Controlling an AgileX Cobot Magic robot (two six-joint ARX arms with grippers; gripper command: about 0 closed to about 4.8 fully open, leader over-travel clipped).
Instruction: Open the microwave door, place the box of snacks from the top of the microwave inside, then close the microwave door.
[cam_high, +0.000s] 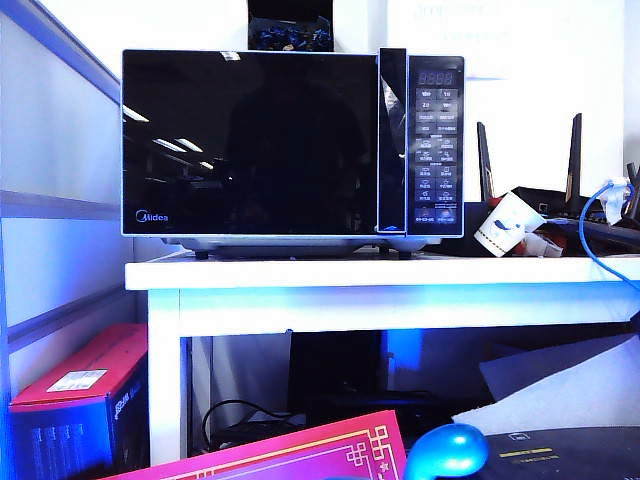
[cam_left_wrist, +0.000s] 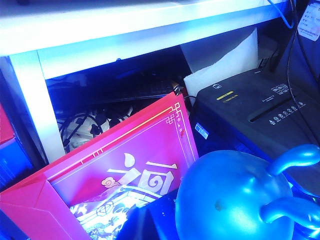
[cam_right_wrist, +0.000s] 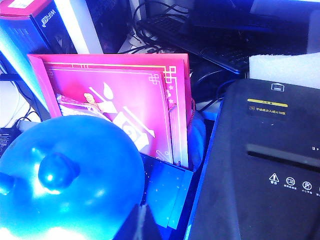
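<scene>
The black Midea microwave (cam_high: 290, 215) stands on a white table (cam_high: 380, 272). Its glossy door (cam_high: 250, 140) is closed, with the handle strip (cam_high: 392, 140) flush beside the button panel (cam_high: 436, 150). The box of snacks, a dark box of blue-wrapped pieces (cam_high: 290, 35), sits on top. Neither arm shows in the exterior view. My left gripper (cam_left_wrist: 144, 209) hangs low in front of the table, over a red gift bag (cam_left_wrist: 130, 150), its fingers meeting in a point, shut and empty. My right gripper (cam_right_wrist: 141, 206) is shut and empty beside a blue toy (cam_right_wrist: 65, 170).
A black shredder (cam_right_wrist: 265, 165) and white foam sheet (cam_left_wrist: 225, 55) lie below the table's right side. A red carton (cam_high: 80, 400) stands on the floor at left. A paper cup (cam_high: 505, 225), a router (cam_high: 560, 190) and a blue cable (cam_high: 590, 240) crowd the table's right end.
</scene>
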